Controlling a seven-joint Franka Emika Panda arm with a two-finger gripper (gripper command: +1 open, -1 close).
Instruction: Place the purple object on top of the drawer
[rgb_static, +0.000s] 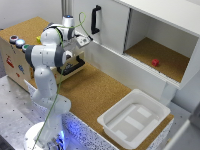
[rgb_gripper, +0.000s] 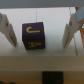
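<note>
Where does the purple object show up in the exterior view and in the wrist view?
Exterior view: the purple object cannot be made out; the arm's wrist hides the spot inside the drawer.
Wrist view: purple object, a cube with yellow lettering, sits between the open fingers, nearer the left one but apart from both.
Shared landmark: the gripper, seen in the exterior view near.

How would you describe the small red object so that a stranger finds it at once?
Start at the big white cabinet along the exterior view's right and look into its open compartment with the cork floor. The small red block sits alone there, the only red thing inside.
</note>
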